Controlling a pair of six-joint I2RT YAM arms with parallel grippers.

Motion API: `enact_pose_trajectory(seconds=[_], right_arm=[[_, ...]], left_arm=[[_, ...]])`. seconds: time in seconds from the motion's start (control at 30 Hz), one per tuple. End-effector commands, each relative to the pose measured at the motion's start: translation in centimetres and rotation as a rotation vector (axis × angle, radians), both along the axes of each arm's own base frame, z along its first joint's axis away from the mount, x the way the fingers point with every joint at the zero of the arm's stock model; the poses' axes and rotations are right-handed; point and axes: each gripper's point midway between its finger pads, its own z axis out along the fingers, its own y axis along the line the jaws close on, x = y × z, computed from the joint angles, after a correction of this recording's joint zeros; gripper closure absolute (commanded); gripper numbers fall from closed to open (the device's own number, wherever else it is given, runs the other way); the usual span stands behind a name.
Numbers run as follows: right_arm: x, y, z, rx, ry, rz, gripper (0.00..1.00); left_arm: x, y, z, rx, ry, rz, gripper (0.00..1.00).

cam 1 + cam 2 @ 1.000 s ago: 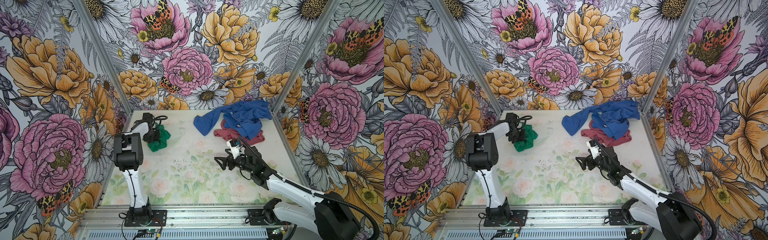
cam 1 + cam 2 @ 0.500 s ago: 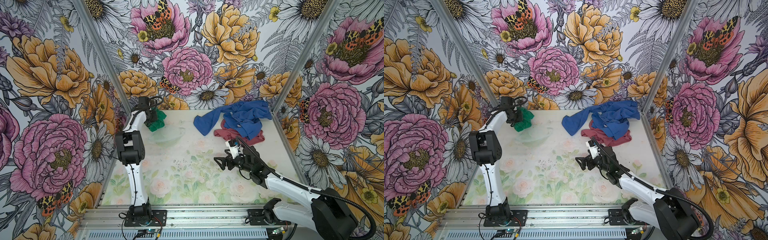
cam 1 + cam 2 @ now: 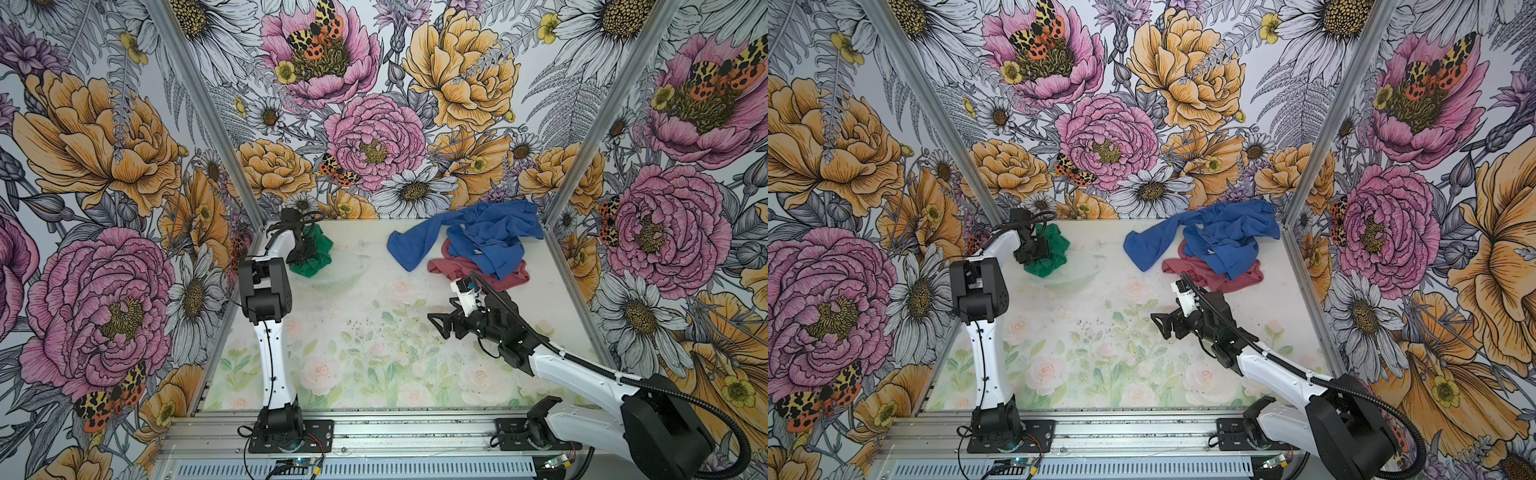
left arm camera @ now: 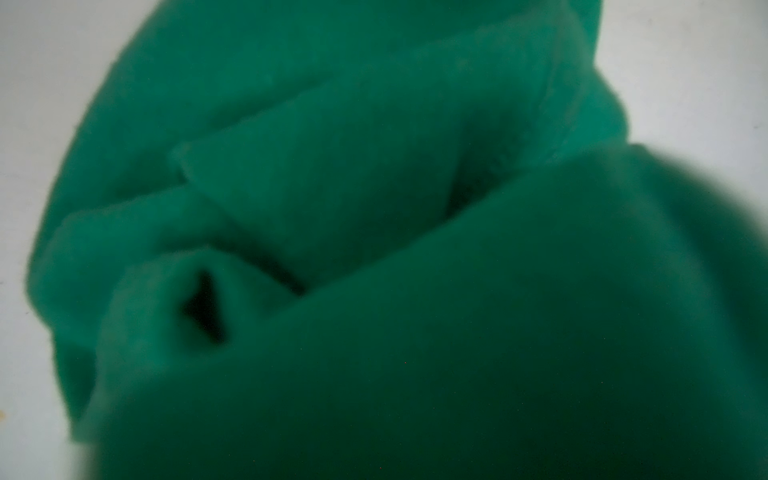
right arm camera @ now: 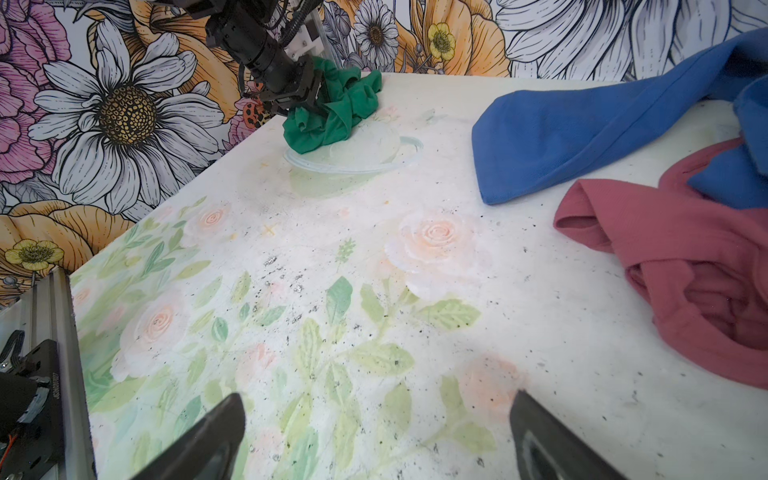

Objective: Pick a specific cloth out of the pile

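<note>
Your left gripper (image 3: 304, 250) sat at the far left corner of the tabletop (image 3: 374, 357), pushed up against the cloth (image 3: 320, 259). That bright green cloth lay bunched in a crumpled heap there, and its near edge seemed to lie by a pale curved mark on the flat tabletop. Your left wrist camera caught only blurred green folds filling its view. The fabric hid the fingertips from the other cameras, so I could not make out whether that gripper was spread or clamped on the fabric.

The cloth was well apart from the pile (image 3: 478, 253) at the far right, where a blue garment (image 3: 494, 232) sprawled over a dusty-red garment (image 3: 453, 268). Your right gripper (image 3: 439, 327) hovered over the tabletop near the red garment's front edge, its jaws spread wide with nothing between them.
</note>
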Motion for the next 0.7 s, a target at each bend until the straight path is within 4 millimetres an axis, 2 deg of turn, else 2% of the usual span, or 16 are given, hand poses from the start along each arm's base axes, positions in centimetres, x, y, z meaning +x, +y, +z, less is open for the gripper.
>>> enact_pose_trajectory(seconds=[0.0, 0.23, 0.37, 0.43, 0.47, 0.53, 0.67], right_arm=[[0.4, 0.5, 1.7, 0.022, -0.041, 0.009, 0.01], [0.3, 0.5, 1.9, 0.026, -0.04, 0.009, 0.01], [0.2, 0.3, 2.3, 0.034, -0.049, 0.003, 0.01], [0.2, 0.1, 2.6, 0.033, -0.054, -0.011, 0.01], [0.4, -0.4, 2.7, 0.028, -0.059, -0.034, 0.01], [1.2, -1.7, 2.5, 0.001, -0.059, -0.116, 0.01], [2.7, -5.5, 2.0, -0.045, -0.053, -0.285, 0.0]], left_arm=[[-0.2, 1.2, 4.7, 0.047, -0.103, -0.004, 0.01], [-0.7, 1.4, 10.7, 0.038, -0.245, 0.013, 0.01], [-2.1, 0.7, 14.2, 0.006, -0.346, 0.034, 0.01], [-3.4, 0.1, 16.1, -0.025, -0.418, 0.053, 0.01], [-4.6, -0.2, 17.8, -0.036, -0.477, 0.073, 0.01], [-6.9, -0.6, 19.3, -0.054, -0.583, 0.116, 0.01], [-12.5, -1.6, 20.6, 0.07, -0.763, 0.194, 0.01]])
